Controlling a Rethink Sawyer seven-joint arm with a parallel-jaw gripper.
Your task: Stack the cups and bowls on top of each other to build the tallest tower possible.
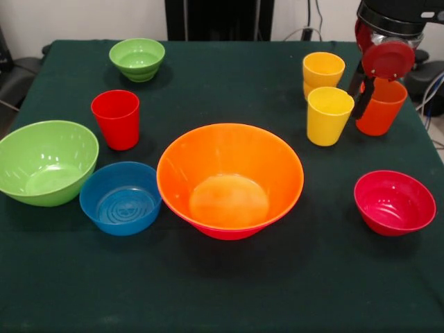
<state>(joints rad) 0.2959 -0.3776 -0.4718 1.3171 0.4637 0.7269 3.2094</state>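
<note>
While the gripper (365,87) hung over the orange cup (380,107) at the bench's (222,291) far right, I could not tell how it was set. Picking a first cup seemed the step in hand. Next, it must carry one to the large orange bowl (230,180), nested in pink, at centre.

I can read no text, label, brand, number or sign on anything from here; every surface I look at is plain and unmarked, except the blue bowl's ringed bottom.
</note>
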